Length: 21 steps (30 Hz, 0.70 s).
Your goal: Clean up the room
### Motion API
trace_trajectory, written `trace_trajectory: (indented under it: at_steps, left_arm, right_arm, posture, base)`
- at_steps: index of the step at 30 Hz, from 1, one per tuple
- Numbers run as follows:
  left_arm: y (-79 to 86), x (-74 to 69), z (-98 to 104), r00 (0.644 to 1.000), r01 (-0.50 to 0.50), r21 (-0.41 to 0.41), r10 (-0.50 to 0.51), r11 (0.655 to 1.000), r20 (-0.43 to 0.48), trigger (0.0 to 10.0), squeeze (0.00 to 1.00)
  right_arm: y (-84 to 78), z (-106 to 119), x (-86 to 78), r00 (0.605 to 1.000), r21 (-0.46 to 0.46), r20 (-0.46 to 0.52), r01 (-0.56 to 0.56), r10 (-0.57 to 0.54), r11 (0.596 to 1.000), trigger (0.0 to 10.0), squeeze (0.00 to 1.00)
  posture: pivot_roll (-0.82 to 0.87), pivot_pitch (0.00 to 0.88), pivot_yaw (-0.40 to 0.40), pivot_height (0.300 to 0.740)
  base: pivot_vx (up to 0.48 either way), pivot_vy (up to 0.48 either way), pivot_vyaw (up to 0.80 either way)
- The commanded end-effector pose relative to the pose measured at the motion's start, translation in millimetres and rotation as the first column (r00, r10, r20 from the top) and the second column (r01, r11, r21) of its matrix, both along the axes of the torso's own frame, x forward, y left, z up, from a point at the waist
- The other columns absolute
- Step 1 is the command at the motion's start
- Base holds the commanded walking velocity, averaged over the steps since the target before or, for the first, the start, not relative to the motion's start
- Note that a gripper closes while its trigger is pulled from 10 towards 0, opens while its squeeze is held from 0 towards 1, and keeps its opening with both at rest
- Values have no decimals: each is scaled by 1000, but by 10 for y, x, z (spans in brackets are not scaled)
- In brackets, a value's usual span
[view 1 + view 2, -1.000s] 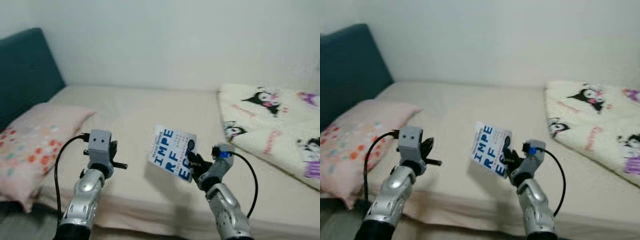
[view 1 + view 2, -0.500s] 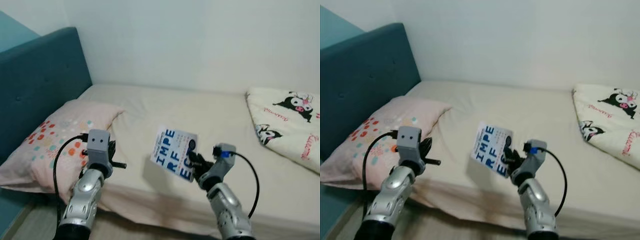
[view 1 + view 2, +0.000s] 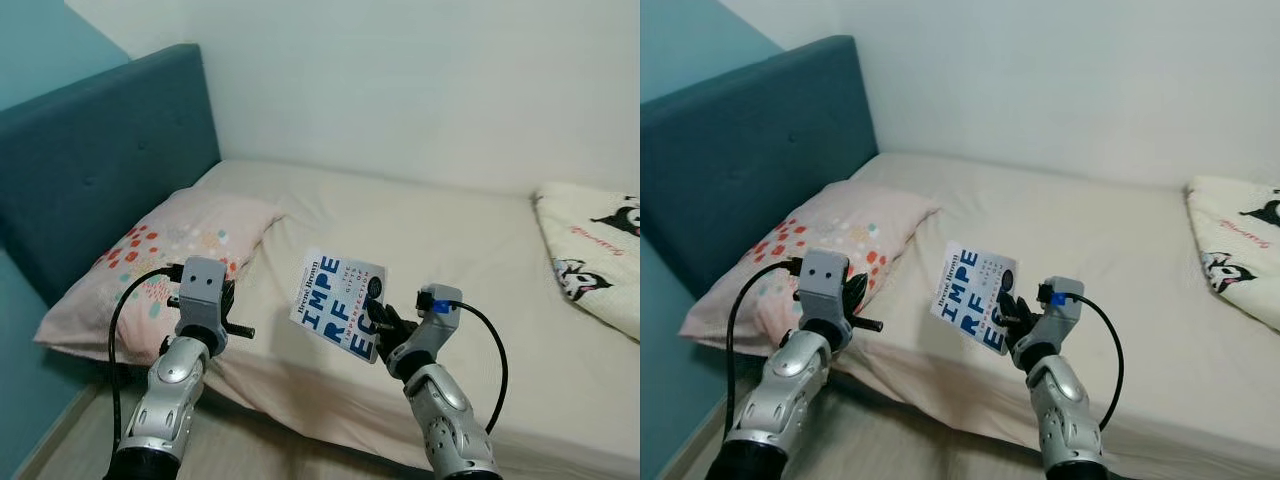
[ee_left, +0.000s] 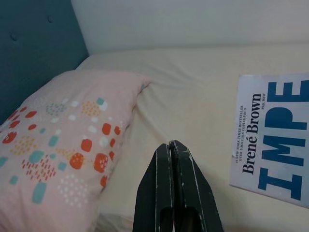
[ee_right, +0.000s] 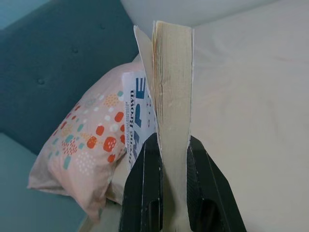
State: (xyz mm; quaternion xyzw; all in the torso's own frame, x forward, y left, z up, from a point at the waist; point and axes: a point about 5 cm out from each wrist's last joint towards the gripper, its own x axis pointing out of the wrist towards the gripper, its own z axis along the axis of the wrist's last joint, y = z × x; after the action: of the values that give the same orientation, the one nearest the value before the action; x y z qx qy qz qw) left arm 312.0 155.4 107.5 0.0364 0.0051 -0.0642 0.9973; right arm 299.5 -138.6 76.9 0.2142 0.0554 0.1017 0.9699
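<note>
My right gripper [image 3: 378, 322] is shut on a white paperback book [image 3: 337, 303] with big blue letters on its cover, held upright in the air before the bed's near edge. In the right wrist view the black fingers [image 5: 142, 188] clamp the book [image 5: 172, 82] by its page edge. My left gripper [image 3: 232, 312] is raised at the left, near the pillow's end. Its two fingers [image 4: 173, 188] are pressed together with nothing between them.
A bed with a beige sheet [image 3: 440, 240] stretches ahead. A pink pillow [image 3: 165, 250] with coloured dots lies at its left end against a teal headboard [image 3: 95, 170]. A cream cartoon-print blanket [image 3: 600, 250] lies at the right. Floor [image 3: 230, 445] runs along the bed's near edge.
The camera has swung to the left: headboard and pillow came further into view, the blanket slid to the right edge. Both grippers keep their pose, the book still held.
</note>
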Motion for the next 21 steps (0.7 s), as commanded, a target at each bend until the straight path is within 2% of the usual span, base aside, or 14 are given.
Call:
trace_trajectory:
  at_steps: [1,11,14,16,21]
  left_arm:
    - [-23,-11,-33,1000,11,-4,-11,1000,-23,10000,0]
    - [-73,0,-57,999,7,1,-6,1000,-44,10000,0]
    - [-66,10,-59,999,-22,-23,21,999,-47,10000,0]
    - [-62,13,-49,999,-29,-45,27,999,-42,10000,0]
    - [-48,14,-16,999,-37,-74,36,997,-21,10000,0]
  right_arm:
    - [-71,39,4,999,15,25,27,-27,1000,10000,0]
    - [-80,56,17,999,13,30,32,-32,999,10000,0]
    - [-69,72,28,999,-7,37,22,-22,1000,10000,0]
    - [-62,75,32,999,-11,36,16,-16,1000,10000,0]
    - [-38,80,36,999,-35,39,-12,13,999,10000,0]
  posture:
    - [-37,0,12,740]
    - [-40,0,8,740]
    - [-40,0,8,740]
    - [-43,0,4,740]
    - [-43,0,1,740]
  base:
    - [0,0,0]
    - [0,0,0]
    - [0,0,0]
    - [0,0,581]
    - [320,0,800]
